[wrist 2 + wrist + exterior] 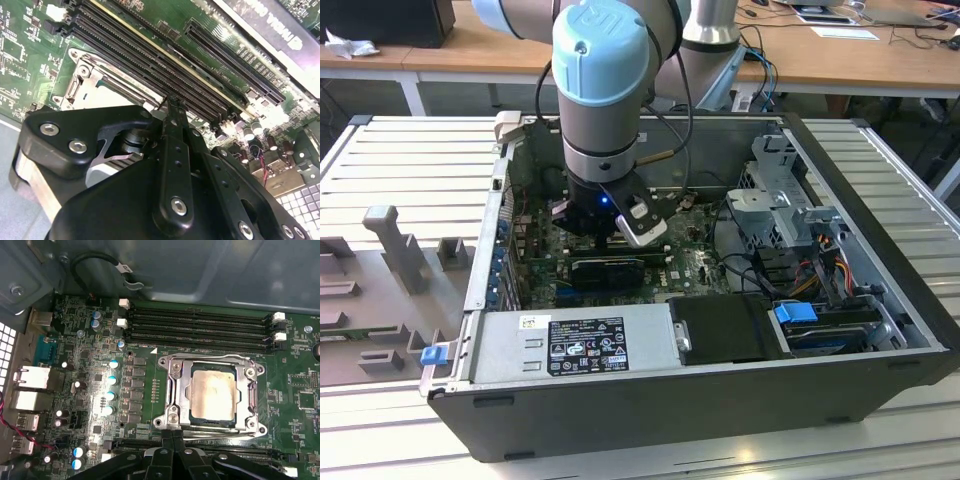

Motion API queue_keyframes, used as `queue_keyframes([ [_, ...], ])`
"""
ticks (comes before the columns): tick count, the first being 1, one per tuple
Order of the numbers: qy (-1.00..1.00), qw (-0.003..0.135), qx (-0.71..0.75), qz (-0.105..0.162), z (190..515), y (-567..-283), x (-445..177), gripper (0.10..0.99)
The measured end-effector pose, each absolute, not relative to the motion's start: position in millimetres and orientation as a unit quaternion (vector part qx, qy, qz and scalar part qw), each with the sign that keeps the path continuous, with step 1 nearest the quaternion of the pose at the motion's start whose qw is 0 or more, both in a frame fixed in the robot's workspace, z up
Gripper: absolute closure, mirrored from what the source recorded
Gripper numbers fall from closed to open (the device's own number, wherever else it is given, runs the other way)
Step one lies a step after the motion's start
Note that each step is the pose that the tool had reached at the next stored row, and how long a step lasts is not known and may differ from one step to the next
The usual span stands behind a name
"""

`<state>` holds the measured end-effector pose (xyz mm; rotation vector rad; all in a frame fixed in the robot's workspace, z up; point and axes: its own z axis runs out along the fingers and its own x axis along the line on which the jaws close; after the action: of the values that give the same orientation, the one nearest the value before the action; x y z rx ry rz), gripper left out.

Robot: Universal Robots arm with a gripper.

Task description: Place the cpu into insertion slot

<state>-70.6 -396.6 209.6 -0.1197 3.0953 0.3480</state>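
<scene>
The cpu (212, 395), a pale silver square chip, lies flat inside the insertion slot (170, 385), whose shiny metal frame surrounds it on the green motherboard. In the first wrist view my gripper (172, 432) hovers at the slot's near edge, fingers pressed together and holding nothing, apart from the chip. The second wrist view has the black fingertips (171, 107) beside a corner of the slot's frame (82, 75), with the gripper body covering the rest. In the exterior view the arm's wrist (605, 205) reaches down into the open computer case.
Long black memory slots (200, 325) run along the slot's far side. A grey power-supply box (570, 340) lines the case's front wall, and a black expansion card (610, 270) lies near the wrist. A metal drive cage (780, 200) and cables fill the exterior view's right.
</scene>
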Motion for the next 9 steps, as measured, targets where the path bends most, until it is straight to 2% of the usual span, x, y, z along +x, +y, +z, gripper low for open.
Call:
queue_keyframes([
  [9,0.992,0.012,-0.038,0.118,206.8,-396.6,-72.7,0.980],
])
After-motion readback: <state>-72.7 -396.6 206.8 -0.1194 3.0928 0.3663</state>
